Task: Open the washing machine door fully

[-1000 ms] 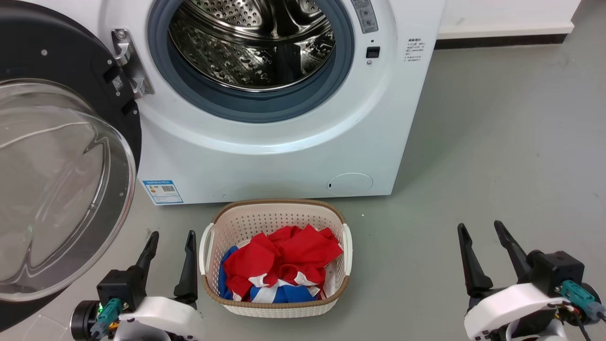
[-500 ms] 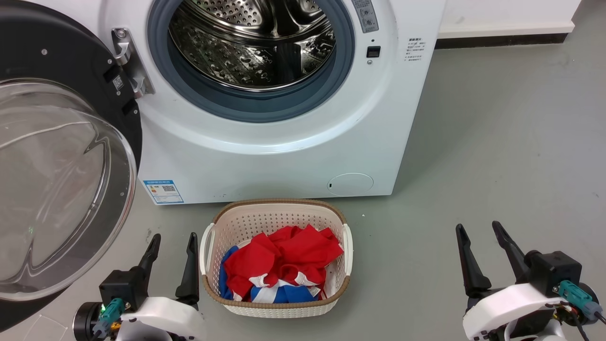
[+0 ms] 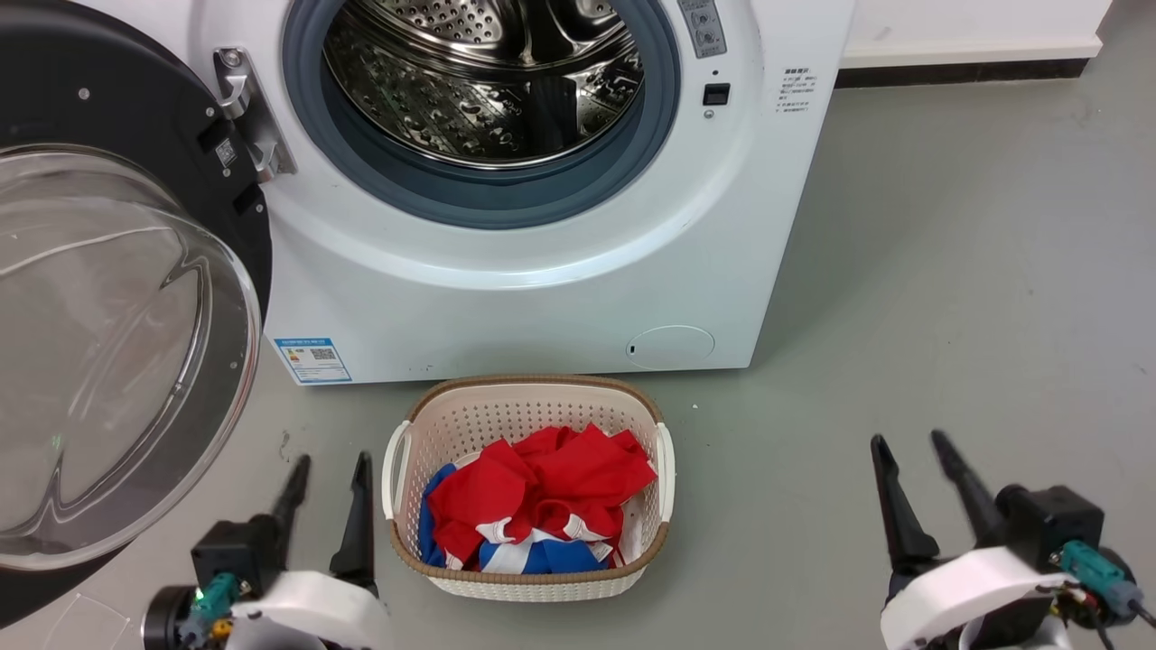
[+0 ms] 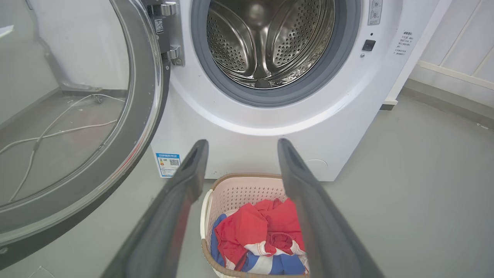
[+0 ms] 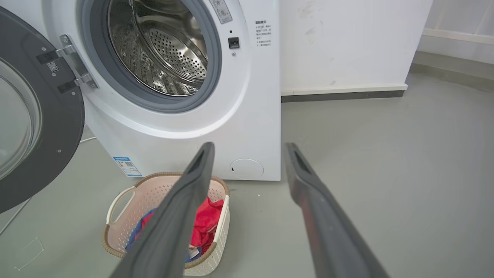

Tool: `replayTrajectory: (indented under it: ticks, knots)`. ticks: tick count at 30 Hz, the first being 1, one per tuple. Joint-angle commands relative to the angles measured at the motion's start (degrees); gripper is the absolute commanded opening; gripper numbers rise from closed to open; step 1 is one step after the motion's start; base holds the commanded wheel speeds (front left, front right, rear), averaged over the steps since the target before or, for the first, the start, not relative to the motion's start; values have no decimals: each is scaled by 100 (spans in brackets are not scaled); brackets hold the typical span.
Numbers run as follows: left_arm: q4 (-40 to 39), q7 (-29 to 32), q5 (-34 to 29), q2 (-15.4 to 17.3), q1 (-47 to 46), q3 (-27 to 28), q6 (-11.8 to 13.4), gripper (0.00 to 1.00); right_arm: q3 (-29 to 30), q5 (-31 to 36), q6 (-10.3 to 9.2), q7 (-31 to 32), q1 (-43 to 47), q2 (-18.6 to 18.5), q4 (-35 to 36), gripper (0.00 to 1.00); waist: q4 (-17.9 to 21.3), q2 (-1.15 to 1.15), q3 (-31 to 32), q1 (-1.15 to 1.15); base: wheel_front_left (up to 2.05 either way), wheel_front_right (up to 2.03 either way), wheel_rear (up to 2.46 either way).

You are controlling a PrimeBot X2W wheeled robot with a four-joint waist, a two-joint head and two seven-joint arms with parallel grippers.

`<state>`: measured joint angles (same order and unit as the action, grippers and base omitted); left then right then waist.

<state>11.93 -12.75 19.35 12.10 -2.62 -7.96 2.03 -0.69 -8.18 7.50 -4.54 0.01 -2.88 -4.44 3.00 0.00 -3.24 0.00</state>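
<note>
black door (image 3: 135,117); white perforated basket (image 3: 528,415); red cloth (image 3: 551,478)

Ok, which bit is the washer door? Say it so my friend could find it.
Find the big white washer with the steel drum showing. The door hangs off its left side on a metal hinge, swung open. It is the huge black disc with a clear glass bowl in the middle, not the grey ring round the drum or the little white flap low down.

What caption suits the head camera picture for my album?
Washing machine door swung wide; basket of red clothes between left gripper and right gripper, both open.
</note>
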Motion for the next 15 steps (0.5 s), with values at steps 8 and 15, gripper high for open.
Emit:
replayTrajectory:
  ticks: [8, 15]
  knots:
    - [121, 174, 587, -101, -11, 118, -77, 0, -2, -718, 0, 42, 26, -31, -121, 0, -15, 0, 13, 0, 0, 0, 0]
    - [119, 344, 1249, -182, -46, 249, -164, 0, 14, -1535, 0, 106, -62, -79, -217, 0, -31, 0, 31, 0, 0, 0, 0]
